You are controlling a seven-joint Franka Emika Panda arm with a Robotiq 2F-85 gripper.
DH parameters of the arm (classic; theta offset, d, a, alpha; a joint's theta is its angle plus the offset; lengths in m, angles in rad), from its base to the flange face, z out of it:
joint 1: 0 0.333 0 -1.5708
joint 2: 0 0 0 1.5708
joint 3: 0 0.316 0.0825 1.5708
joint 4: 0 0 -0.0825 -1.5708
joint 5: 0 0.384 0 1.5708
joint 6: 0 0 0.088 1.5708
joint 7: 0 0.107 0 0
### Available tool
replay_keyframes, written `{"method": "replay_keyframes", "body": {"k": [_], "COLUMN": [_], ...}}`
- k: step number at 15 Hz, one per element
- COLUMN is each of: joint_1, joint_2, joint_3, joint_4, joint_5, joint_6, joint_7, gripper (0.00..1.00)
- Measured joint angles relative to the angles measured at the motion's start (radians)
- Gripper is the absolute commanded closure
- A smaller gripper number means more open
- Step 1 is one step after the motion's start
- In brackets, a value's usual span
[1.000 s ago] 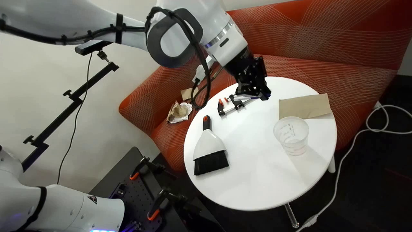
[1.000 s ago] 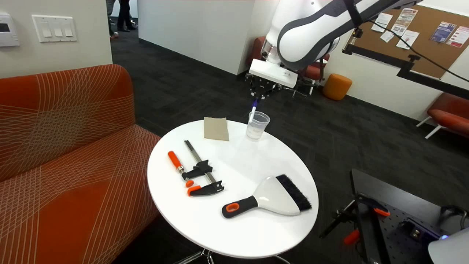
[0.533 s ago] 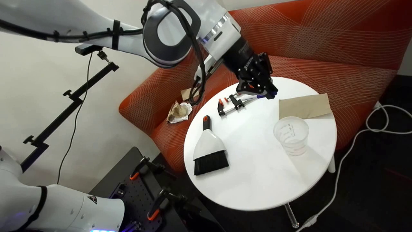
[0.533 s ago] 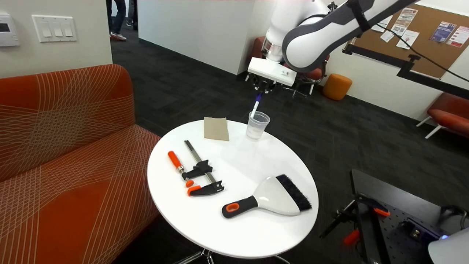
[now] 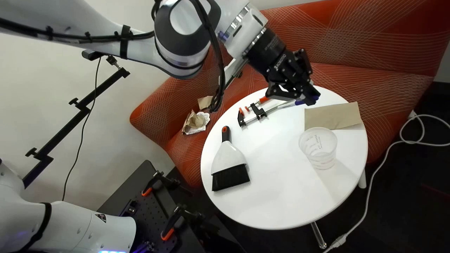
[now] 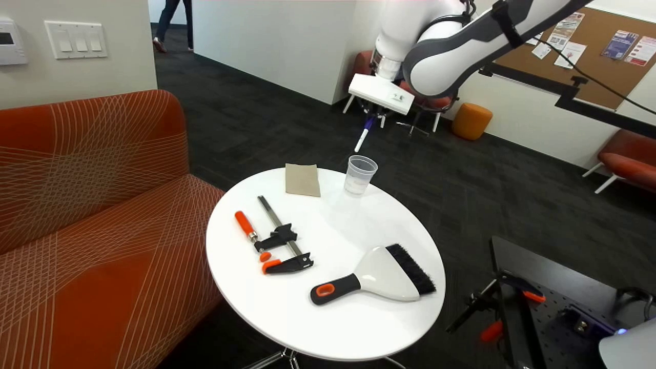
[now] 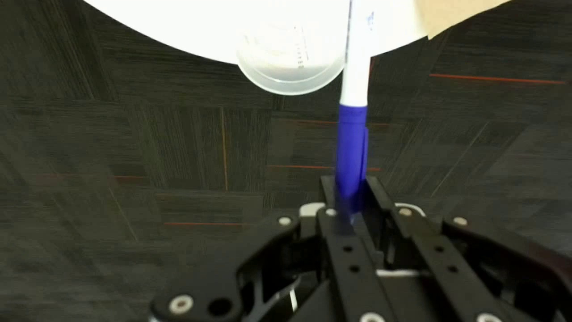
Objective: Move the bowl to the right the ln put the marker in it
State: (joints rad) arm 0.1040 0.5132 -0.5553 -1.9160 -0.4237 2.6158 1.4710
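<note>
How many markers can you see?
1. The marker is in the pincer, gripped by its purple-blue end and held outside the bowl. No other marker shows in any view, but one could be hidden.

The corkboard [image 6: 594, 64], carpet [image 6: 251, 113] and sofa [image 6: 102, 220] suggest an office lounge.

**Round white table [image 6: 335, 228] carries four things**

A small round clear plastic bowl [image 6: 359, 178] stands upright near the edge, beside a flat tan paper-like rectangle [image 6: 302, 180]. A black-and-orange metal bar clamp [image 6: 283, 234] and a white hand brush [image 6: 380, 275] with black bristles and black handle lie near each other.
</note>
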Motion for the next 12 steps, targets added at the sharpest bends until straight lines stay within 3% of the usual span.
{"method": "replay_keyframes", "body": {"k": [7, 12], "joint_1": [0.027, 0.036], "joint_2": [0.058, 0.109], "joint_3": [-0.06, -0.057], "joint_4": [0.074, 0.131], "joint_5": [-0.217, -0.403], "joint_6": [-0.083, -0.208], "joint_7": [0.246, 0.458], "gripper": [0.95, 0.95]}}
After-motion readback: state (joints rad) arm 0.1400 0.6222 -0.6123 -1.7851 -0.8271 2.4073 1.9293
